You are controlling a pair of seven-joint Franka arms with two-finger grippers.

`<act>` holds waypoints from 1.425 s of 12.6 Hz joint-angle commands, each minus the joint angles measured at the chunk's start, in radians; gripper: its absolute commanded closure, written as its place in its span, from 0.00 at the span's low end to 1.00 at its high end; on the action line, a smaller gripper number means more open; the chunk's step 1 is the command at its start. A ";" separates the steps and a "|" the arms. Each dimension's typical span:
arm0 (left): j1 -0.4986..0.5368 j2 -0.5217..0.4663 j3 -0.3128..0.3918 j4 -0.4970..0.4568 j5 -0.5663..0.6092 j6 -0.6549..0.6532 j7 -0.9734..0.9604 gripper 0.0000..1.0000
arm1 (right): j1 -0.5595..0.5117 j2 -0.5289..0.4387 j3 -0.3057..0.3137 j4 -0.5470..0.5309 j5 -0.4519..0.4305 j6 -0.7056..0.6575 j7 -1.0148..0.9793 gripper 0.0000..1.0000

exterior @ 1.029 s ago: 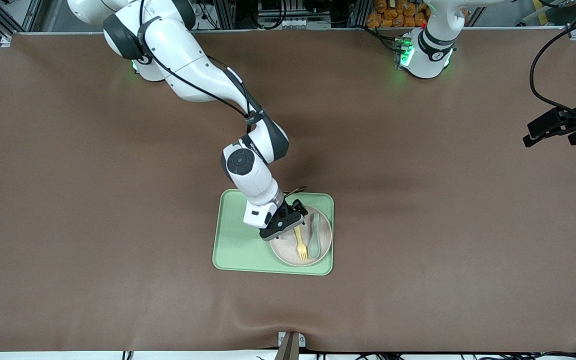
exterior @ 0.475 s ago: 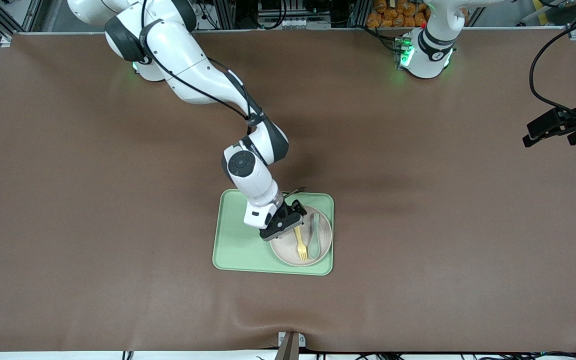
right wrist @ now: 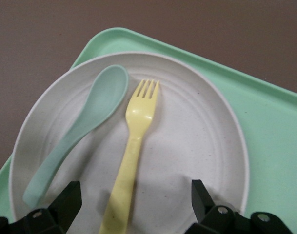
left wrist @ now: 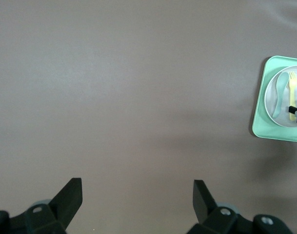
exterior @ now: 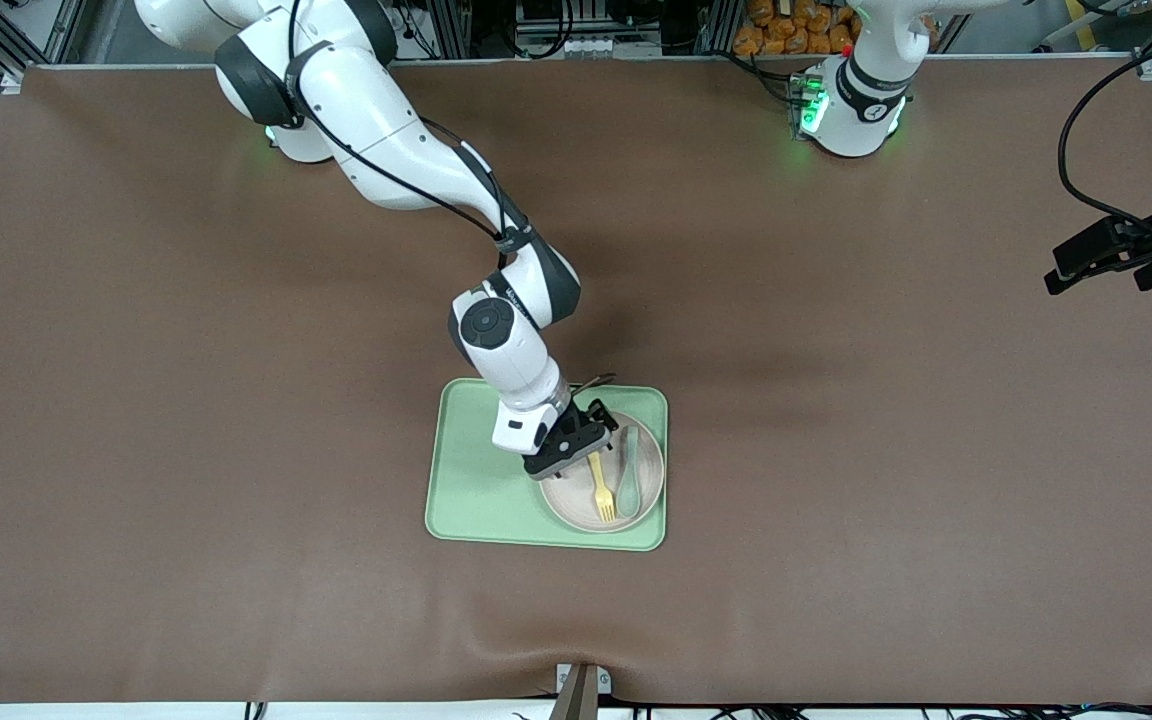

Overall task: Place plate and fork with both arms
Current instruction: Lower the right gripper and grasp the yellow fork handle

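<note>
Brown tabletop point(exterior: 236, 420) carrying a rectangular light-green tray point(exterior: 481, 490) near its middle. Plate point(exterior: 648, 478), round and speckled pale beige, resting in the tray at the end toward the left arm, close to the tray's rim nearest the front camera. Fork point(exterior: 601, 490), pale yellow, lying flat on the plate with tines pointing toward the front camera and handle running back under the right hand. Grey-green spoon point(exterior: 628, 475) lying on the plate just beside the fork, on the side toward the left arm's end, bowl toward the front camera.

Right arm point(exterior: 406, 170) reaching from its base down to the tray. Right hand point(exterior: 576, 445) low over the plate's farther edge, above the fork's handle end; fingers point(right wrist: 65, 202) spread apart, one to each side of the handle, gripping nothing.

In the right wrist view: plate point(right wrist: 197, 141), fork point(right wrist: 136, 141) and spoon point(right wrist: 85, 122) seen close, fork and spoon side by side, not touching, tray point(right wrist: 280, 146) around the plate.

Left hand point(exterior: 1121, 258) waiting up over the tabletop's edge at the left arm's end, well apart from the tray; fingers point(left wrist: 68, 197) released and wide, nothing between them. In the left wrist view: bare tabletop point(left wrist: 128, 97) beneath, tray point(left wrist: 260, 117) with the plate point(left wrist: 272, 95) small at the frame edge.
</note>
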 commanded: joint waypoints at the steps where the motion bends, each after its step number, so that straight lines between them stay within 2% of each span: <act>1: 0.003 -0.021 0.001 -0.020 -0.017 0.001 0.016 0.00 | 0.020 0.016 -0.009 0.014 -0.044 0.024 -0.031 0.00; 3: 0.003 -0.019 0.001 -0.020 -0.017 0.003 0.016 0.00 | 0.019 0.016 -0.009 0.014 -0.126 0.024 -0.030 0.00; 11: 0.005 -0.016 0.002 -0.020 -0.017 0.010 0.016 0.00 | 0.013 0.016 -0.010 -0.006 -0.131 0.028 -0.045 0.00; 12: 0.005 -0.016 0.001 -0.020 -0.017 0.010 0.016 0.00 | 0.014 0.016 -0.010 -0.008 -0.131 0.028 -0.045 0.21; 13: 0.005 -0.016 0.001 -0.020 -0.017 0.010 0.016 0.00 | 0.013 0.016 -0.010 -0.008 -0.131 0.026 -0.045 0.58; 14: 0.006 -0.016 0.001 -0.020 -0.017 0.009 0.015 0.00 | 0.011 0.016 -0.010 -0.008 -0.129 0.026 -0.043 0.83; 15: 0.006 -0.016 0.001 -0.020 -0.017 0.009 0.016 0.00 | 0.011 0.016 -0.010 -0.008 -0.129 0.026 -0.043 1.00; 18: 0.008 -0.018 0.002 -0.020 -0.017 0.009 0.016 0.00 | 0.008 0.016 -0.009 -0.008 -0.127 0.026 -0.042 1.00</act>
